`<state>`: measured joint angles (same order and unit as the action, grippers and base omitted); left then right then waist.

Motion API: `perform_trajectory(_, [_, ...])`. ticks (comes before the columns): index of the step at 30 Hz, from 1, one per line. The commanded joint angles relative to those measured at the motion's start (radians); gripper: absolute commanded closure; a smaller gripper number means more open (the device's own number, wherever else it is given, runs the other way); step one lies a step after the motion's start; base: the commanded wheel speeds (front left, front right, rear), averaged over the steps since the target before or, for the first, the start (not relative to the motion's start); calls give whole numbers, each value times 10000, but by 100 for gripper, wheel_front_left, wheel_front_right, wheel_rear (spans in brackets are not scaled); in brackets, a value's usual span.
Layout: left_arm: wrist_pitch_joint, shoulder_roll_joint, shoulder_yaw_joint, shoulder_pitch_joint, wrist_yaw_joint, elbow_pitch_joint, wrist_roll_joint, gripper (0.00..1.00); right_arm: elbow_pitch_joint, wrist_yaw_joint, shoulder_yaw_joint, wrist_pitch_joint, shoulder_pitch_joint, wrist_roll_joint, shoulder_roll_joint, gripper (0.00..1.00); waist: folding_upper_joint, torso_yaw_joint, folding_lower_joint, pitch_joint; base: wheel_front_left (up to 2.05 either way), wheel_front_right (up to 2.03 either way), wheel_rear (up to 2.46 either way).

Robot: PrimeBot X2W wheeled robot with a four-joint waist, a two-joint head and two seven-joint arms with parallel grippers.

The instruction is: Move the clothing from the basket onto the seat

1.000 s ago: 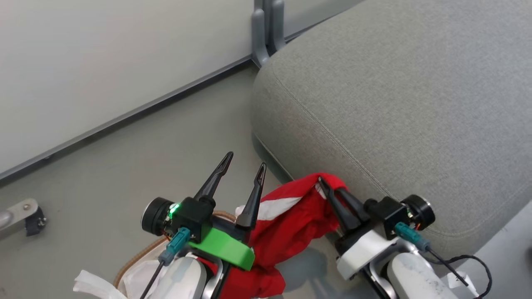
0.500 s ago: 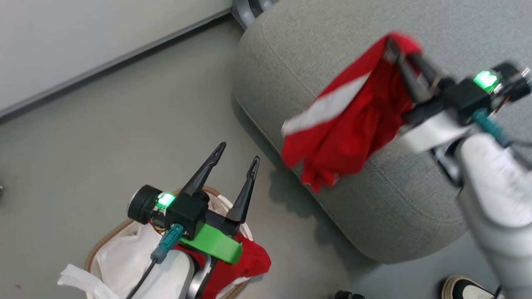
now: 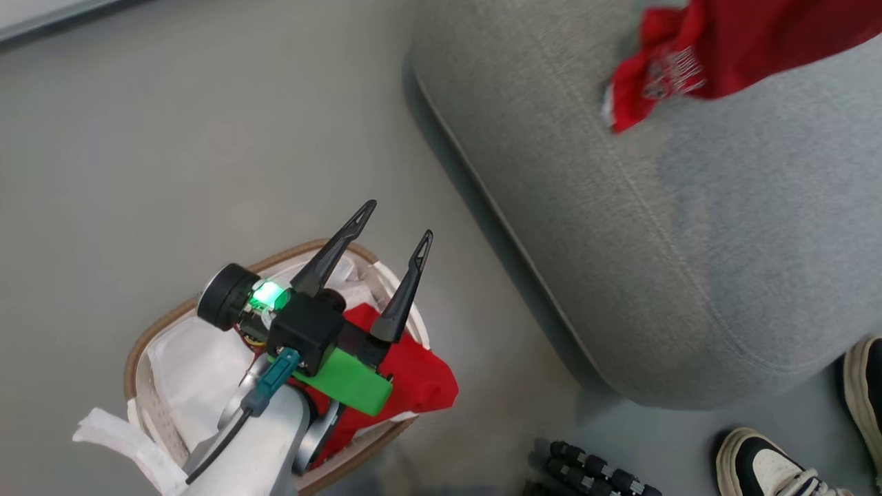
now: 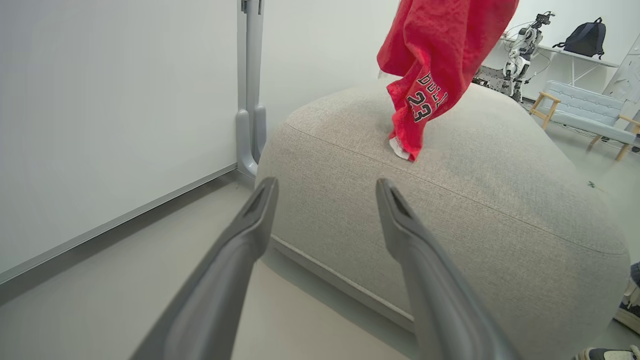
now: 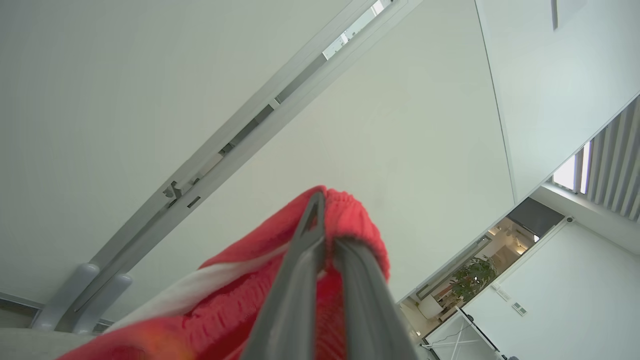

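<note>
Hanging from clenched right jaws, one garment (image 4: 440, 60) reaches the seat (image 4: 475, 225), unreleased; a second garment (image 3: 417, 375) lies in the basket (image 3: 128, 375) under spread, empty left jaws.

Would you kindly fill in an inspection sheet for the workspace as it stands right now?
Surface: smooth grey floor.
Job's things: held red garment hangs over the seat, lower end about touching it; second red garment lies in the basket, on its white liner.
Clutter: black ribbed item on the floor, unidentifiable.
Grippers: left gripper open, empty, above the basket; right gripper shut on the held red garment.
Cables: black lead along the left forearm.
Surroundings: a person's shoes beside the seat; white wall panel.
</note>
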<state>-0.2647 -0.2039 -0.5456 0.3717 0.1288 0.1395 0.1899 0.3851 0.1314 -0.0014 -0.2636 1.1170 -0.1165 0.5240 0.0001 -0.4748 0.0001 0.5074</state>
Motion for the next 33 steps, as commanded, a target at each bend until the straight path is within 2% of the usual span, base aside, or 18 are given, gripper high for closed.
perform_trajectory(1, [6,-94,-27,263,32,-35,44,0,165,-14,-145,-14,206,-150,58,100,-1,777,-1,809,0,0,0])
perform_trajectory(4, [6,-126,-97,428,32,-65,54,0,581,-14,-693,-10,491,-374,41,100,-1,1038,-1,1085,0,0,0])
perform_trajectory(7, [6,-145,-181,616,32,-100,58,0,1057,-14,-1504,-11,406,-614,-235,100,-1,1310,-1,1366,0,0,0])
perform_trajectory(17, [6,-49,-78,790,33,58,31,0,2263,-14,-3709,-10,-1985,-1471,-2015,100,-1,1733,-1,1704,0,0,0])
perform_trajectory(24, [5,14,137,602,33,232,100,0,2630,-14,-5268,-11,-3737,-1706,-2851,100,-1,1723,-1,1400,0,0,0])
perform_trajectory(25, [6,28,202,545,33,262,117,0,2597,-14,-5443,-11,-3946,-1711,-2971,89,-1,1691,-1,1322,0,0,0])
perform_trajectory(26, [6,46,241,502,33,286,125,0,2587,-14,-5557,-11,-4130,-1730,-3062,69,-1,1673,-1,1256,0,0,0])
perform_trajectory(27, [6,71,283,458,33,329,140,0,2501,-14,-5687,-11,-4352,-1760,-3157,53,-1,1653,-1,1158,0,0,0])
perform_trajectory(28, [5,107,304,435,33,363,145,0,2397,-14,-5752,-11,-4530,-1801,-3216,12,-1,1651,-1,1088,0,0,0])
perform_trajectory(29, [6,145,343,422,33,409,147,0,2278,-14,-5816,-11,-4754,-1851,-3327,0,-1,1645,-1,976,0,0,0])
perform_trajectory(33, [6,285,476,249,32,528,188,0,1741,-14,-6007,-11,-5585,-1893,-3699,0,-1,1647,-1,545,0,0,0])
